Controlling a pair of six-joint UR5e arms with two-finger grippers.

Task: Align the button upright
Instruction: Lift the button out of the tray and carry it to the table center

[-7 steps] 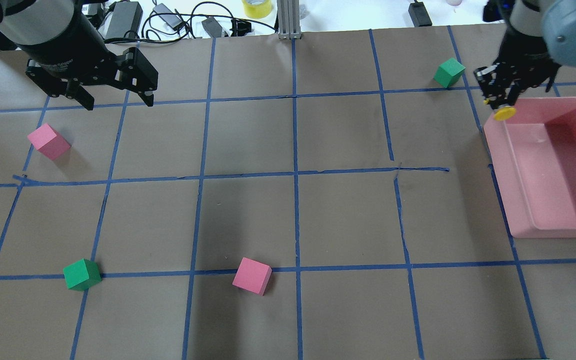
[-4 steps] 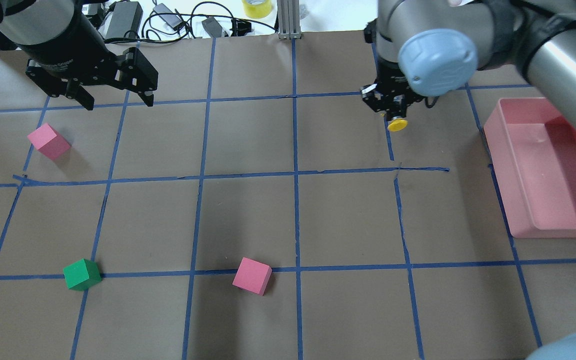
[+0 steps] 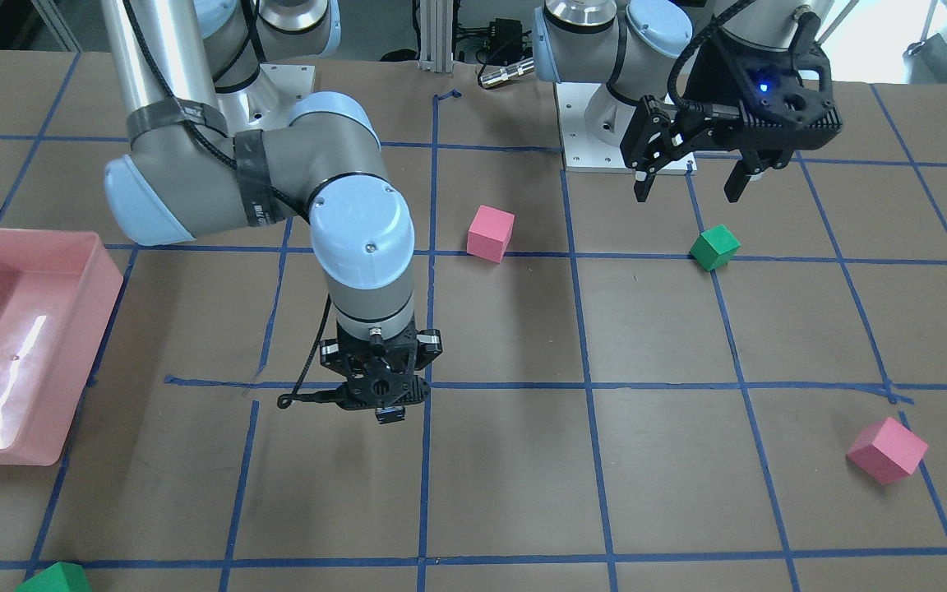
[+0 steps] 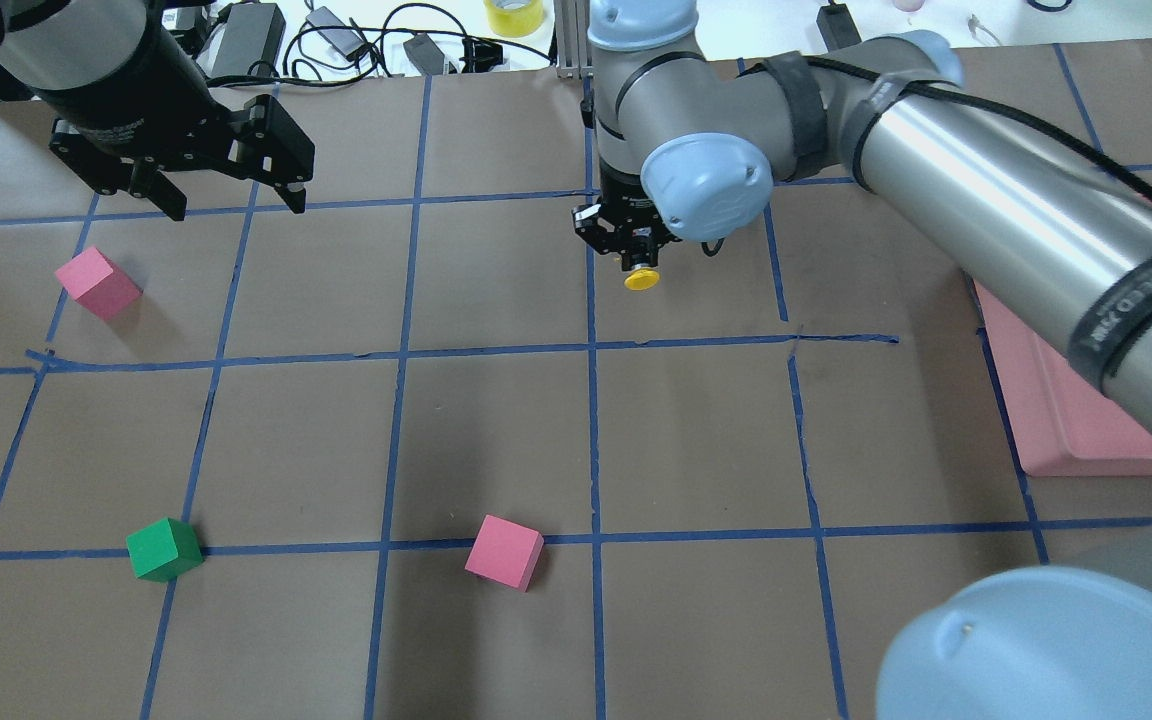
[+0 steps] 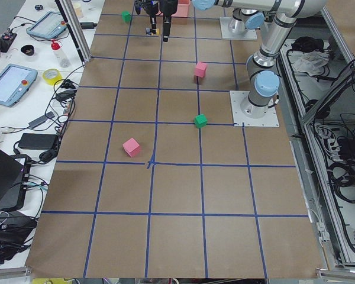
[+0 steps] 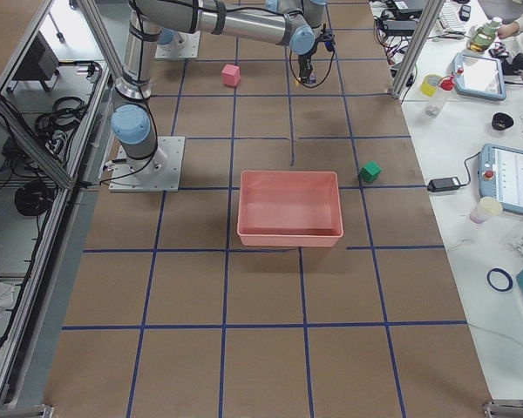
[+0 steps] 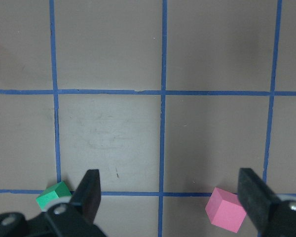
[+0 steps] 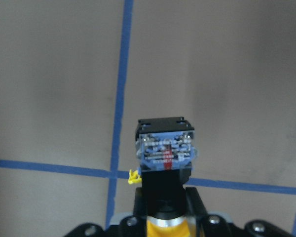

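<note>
My right gripper (image 4: pixel 635 258) is shut on the button (image 4: pixel 642 281) and holds it above the table near the far centre grid line. The overhead view shows its yellow cap on the robot side of the fingers. In the right wrist view the button (image 8: pixel 165 148) points its grey-blue blocky base away from the camera, with the black body and yellow cap close to the fingers. In the front view the right gripper (image 3: pixel 383 404) hangs over a blue tape crossing. My left gripper (image 4: pixel 231 205) is open and empty above the far left of the table, and in its wrist view a pink cube shows between the fingers (image 7: pixel 89 190).
Pink cubes (image 4: pixel 96 283) (image 4: pixel 504 551) and a green cube (image 4: pixel 164 549) lie on the left and near side. Another green cube (image 3: pixel 54 578) sits at the far right. A pink tray (image 4: pixel 1046 420) stands at the right edge, partly hidden by the right arm.
My right arm has swept left with the button, from the pink tray's far corner to the table's centre line. The left arm has not moved.
</note>
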